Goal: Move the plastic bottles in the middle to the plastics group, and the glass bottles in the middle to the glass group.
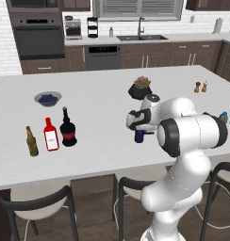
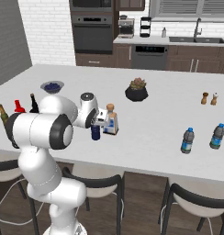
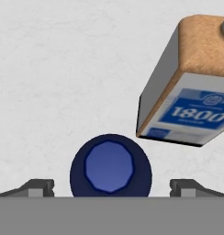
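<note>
Below pincer [image 3: 111, 187] (open) — squat navy bottle [image 3: 110, 166], blue cap.

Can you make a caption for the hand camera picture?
Open gripper poised above the navy-blue bottle, with the blue-labelled square bottle beside it.

The white counter [image 1: 102, 127] carries bottles, a berry bowl [image 1: 47, 98], a plant [image 1: 141, 87] and, seemingly, shakers [image 1: 201, 86].

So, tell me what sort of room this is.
A rendered home kitchen: a built-in oven, a sink with a faucet below a window, and a white island counter with stools.
</note>
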Controlling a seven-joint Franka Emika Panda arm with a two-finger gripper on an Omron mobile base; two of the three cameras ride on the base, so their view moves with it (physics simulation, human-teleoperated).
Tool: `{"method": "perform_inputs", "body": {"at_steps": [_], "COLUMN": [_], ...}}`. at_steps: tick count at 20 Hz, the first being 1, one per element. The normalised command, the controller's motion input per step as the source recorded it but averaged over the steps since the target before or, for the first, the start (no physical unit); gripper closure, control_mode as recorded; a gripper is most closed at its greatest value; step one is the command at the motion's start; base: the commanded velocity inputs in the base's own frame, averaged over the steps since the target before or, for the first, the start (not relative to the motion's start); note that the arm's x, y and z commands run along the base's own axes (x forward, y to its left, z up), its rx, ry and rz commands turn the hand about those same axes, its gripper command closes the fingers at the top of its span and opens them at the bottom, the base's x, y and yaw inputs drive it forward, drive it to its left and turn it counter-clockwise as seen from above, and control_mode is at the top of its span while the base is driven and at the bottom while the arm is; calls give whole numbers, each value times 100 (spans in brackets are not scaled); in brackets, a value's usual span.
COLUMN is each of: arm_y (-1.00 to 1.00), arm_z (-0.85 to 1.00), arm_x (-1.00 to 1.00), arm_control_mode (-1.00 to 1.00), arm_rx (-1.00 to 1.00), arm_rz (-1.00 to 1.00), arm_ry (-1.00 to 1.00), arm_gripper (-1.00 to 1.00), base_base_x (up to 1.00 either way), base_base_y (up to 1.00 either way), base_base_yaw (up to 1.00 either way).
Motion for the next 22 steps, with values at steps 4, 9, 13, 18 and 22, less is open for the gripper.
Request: {"method": "perform_inputs", "body": {"at_steps": [4, 9, 13, 18, 22], "arm_y": [0, 0, -7, -25, -45], "arm_z": [0, 0, 0, 4, 21], "arm_x": [0, 0, -31, -58, -38], "arm_control_mode": [-100, -100, -100, -100, -100], "arm_rx": [0, 0, 0, 1, 0], "arm_rz": [0, 0, 0, 0, -4], "arm_ry": [0, 0, 0, 0, 4], "arm_gripper": [100, 100, 100, 100, 100], "base_base_x": [0, 0, 0, 0, 0], "base_base_y": [0, 0, 0, 0, 0], "base_base_yaw": [0, 0, 0, 0, 0]}}
